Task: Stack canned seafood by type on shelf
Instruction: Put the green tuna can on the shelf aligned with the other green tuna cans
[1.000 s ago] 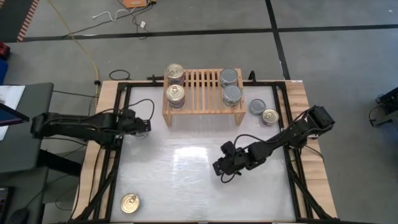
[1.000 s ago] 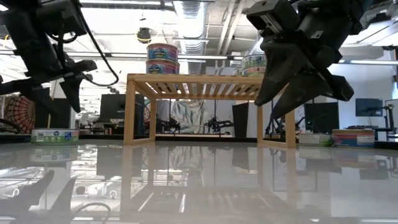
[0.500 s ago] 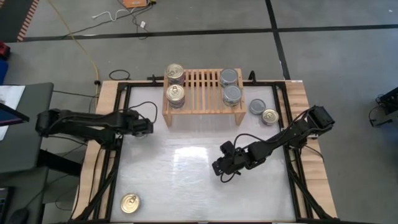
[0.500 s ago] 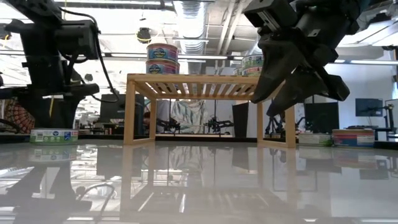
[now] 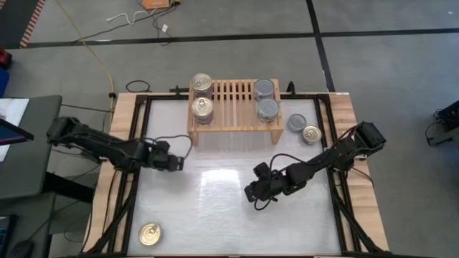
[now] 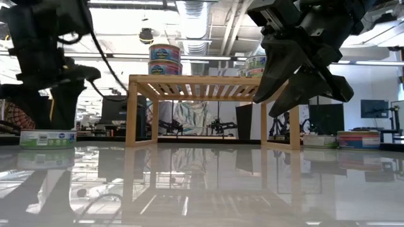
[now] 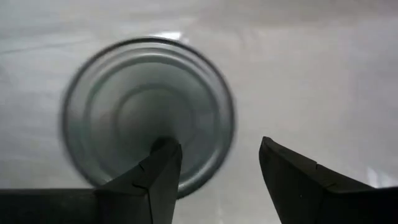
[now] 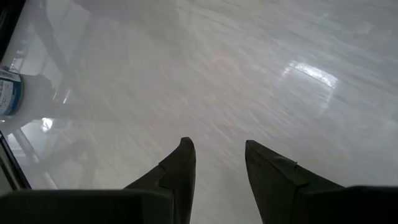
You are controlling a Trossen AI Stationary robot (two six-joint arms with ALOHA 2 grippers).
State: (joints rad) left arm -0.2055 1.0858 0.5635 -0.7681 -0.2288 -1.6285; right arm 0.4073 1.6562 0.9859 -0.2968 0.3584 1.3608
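Dark left gripper (image 7: 214,180) low over silver-topped can (image 7: 148,118), fingers parted and holding nothing, right gripper (image 8: 217,168) parted, empty, can labels unreadable

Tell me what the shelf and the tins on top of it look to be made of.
The shelf looks like pale unfinished wood: light tan slats with gaps, solid side legs in the low view. The tins are likely metal: the left stack shows shiny gold pull-ring tops, the right stack plain dull silver-grey tops. Printed wraps, probably paper, band their sides.
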